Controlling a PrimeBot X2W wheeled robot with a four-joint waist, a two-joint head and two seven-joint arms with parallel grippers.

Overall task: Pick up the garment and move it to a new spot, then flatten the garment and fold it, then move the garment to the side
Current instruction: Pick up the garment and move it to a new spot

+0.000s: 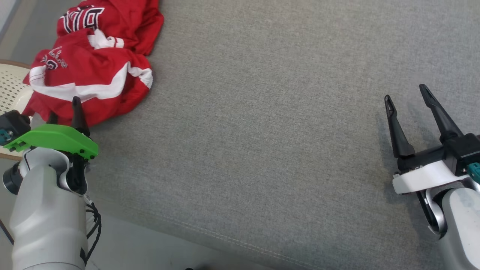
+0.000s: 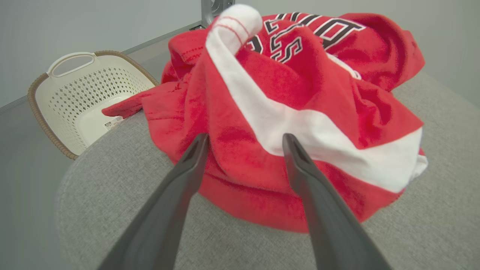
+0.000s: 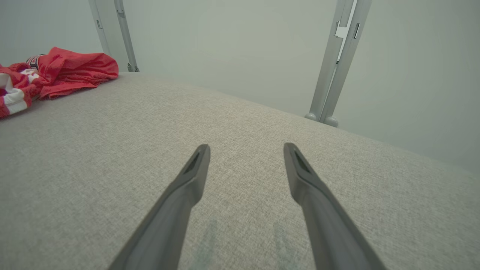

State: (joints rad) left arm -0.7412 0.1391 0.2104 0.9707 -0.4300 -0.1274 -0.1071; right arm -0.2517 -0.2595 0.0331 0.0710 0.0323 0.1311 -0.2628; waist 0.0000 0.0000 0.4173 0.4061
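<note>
The garment, bright red with white bands and black white-outlined letters, lies crumpled in a heap at the far left corner of the grey padded surface. My left gripper stands open at the heap's near edge, fingers pointing into it. In the left wrist view the garment bulges just beyond the spread tips of the left gripper, and no fabric is pinched between them. My right gripper hovers open over bare surface far to the right. The right wrist view has the right gripper empty and the garment far left.
A white perforated laundry basket with a woven rim stands off the surface's left edge, beside the garment; the left wrist view has the basket too. Two metal posts rise behind the far edge. The surface's front edge runs along the bottom.
</note>
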